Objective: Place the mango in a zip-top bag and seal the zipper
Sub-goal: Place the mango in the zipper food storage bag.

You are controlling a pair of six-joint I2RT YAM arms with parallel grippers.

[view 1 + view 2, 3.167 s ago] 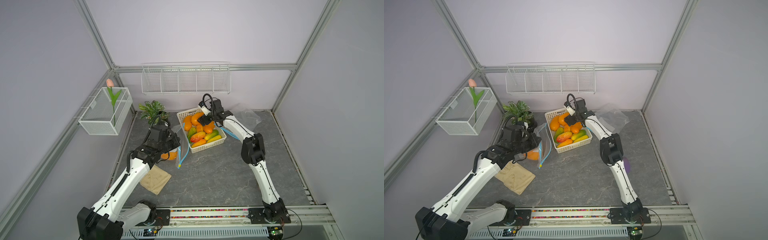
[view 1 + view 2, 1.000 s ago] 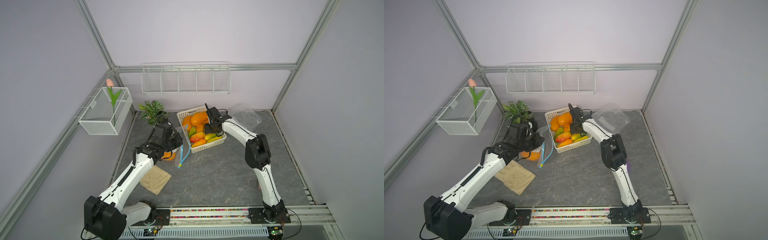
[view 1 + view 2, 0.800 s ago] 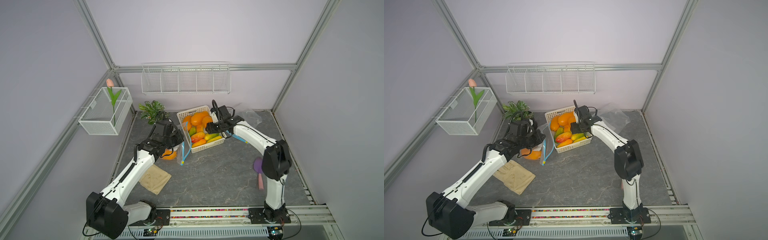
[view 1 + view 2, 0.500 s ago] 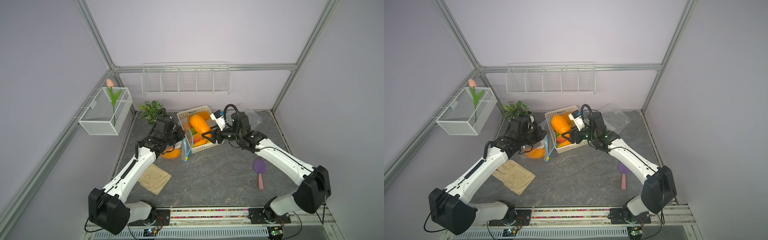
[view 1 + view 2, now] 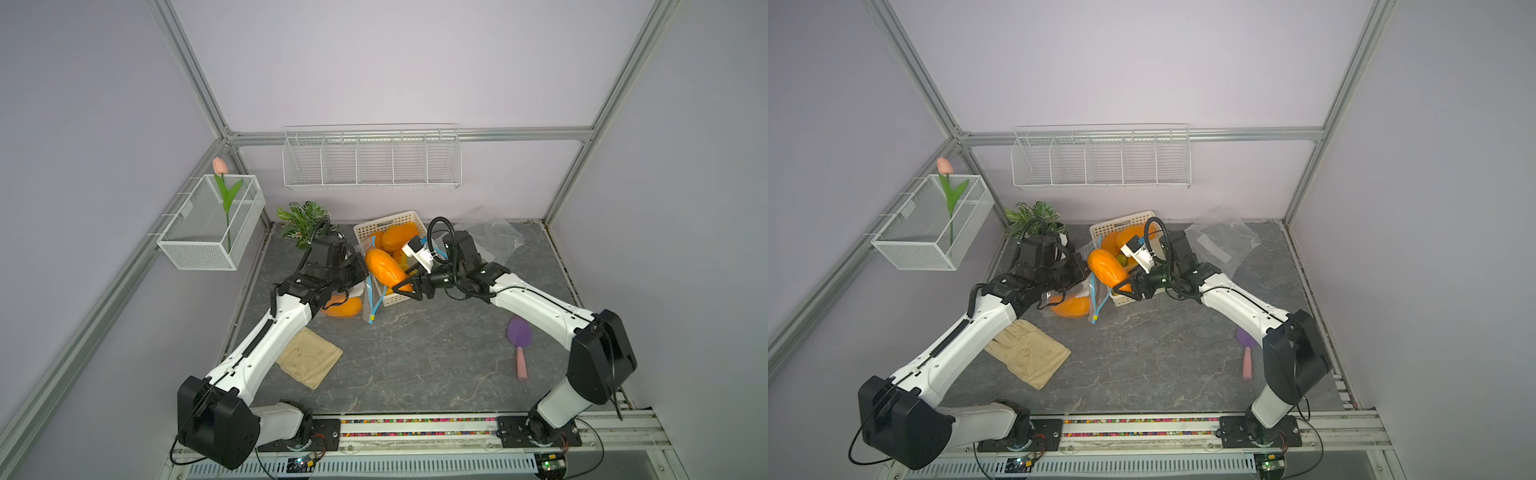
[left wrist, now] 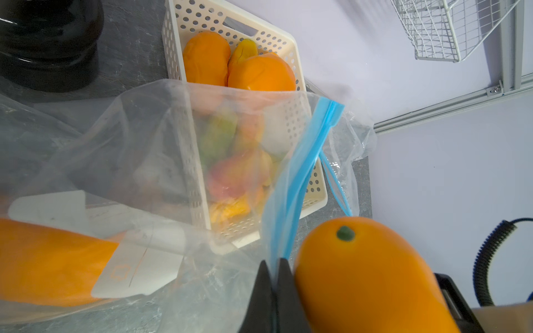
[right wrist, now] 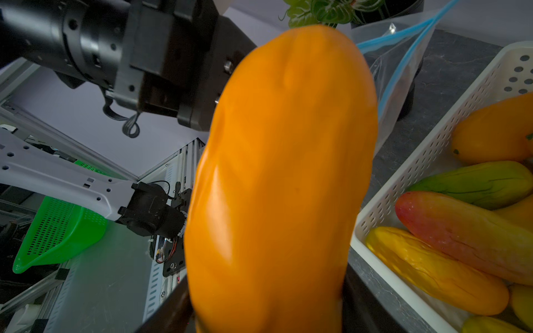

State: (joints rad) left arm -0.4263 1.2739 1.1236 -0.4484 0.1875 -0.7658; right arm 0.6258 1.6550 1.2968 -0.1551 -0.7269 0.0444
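The right pincer [image 5: 406, 287] grasps the mango [image 5: 384, 268] by its base, long axis slanting stem-first toward the zip-top bag [image 6: 173, 150], whose blue zipper edge the clenched left pincer [image 6: 274, 264] holds up.

White arm links [image 5: 266, 345], black joints [image 5: 602, 361], coiled black cables [image 6: 487, 253]

Both top views look down from high over the near edge at the whole table [image 5: 415, 365]. The wrist cameras sit very close, both catching the mango [image 6: 366, 274] and basket [image 7: 432, 150].
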